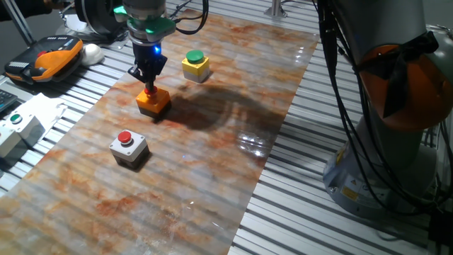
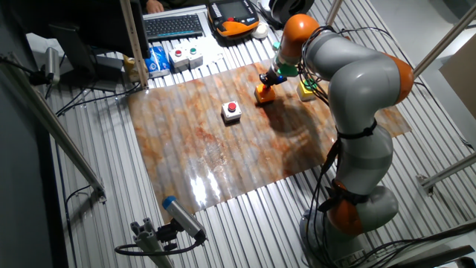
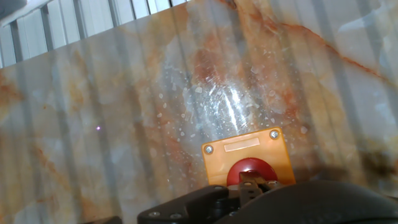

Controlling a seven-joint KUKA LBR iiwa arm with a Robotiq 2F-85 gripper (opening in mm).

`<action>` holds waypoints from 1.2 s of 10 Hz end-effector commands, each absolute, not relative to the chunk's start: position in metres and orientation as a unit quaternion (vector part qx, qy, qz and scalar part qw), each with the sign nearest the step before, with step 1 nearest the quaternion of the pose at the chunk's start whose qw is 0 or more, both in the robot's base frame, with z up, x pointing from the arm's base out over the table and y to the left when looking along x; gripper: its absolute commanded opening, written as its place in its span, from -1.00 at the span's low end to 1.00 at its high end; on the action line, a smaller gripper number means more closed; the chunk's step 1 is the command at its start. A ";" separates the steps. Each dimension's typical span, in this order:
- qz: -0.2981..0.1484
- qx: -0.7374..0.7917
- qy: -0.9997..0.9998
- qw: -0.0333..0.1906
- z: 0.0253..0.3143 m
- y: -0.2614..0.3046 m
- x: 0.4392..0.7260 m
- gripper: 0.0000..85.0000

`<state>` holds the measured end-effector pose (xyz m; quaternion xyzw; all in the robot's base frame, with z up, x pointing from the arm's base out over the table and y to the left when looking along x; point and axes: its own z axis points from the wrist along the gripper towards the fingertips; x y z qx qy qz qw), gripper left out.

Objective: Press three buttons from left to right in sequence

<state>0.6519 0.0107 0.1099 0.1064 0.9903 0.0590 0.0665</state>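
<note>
Gripper (image 1: 150,86) down on orange button (image 1: 153,100), mid-row on the marbled mat (image 1: 212,163); tips at the red cap (image 3: 249,171) in hand view. Finger state: fully shut, holding nothing. Grey button (image 1: 128,148) nearer the camera, off to one side. Yellow button (image 1: 196,66) beyond, opposite side — likely next: lift, shift along the row, drop straight down.

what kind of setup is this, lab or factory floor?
Most likely a robotics lab bench: slotted aluminium table under a marble-patterned mat, a teach pendant and keyboard beside it, loose cables around the arm's base.
</note>
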 end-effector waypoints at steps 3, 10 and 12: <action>0.060 0.107 0.990 0.067 0.109 0.011 0.652 -1.00; 0.034 0.101 0.992 0.075 0.111 0.009 0.652 -1.00; 0.032 0.100 0.992 0.075 0.111 0.009 0.652 -1.00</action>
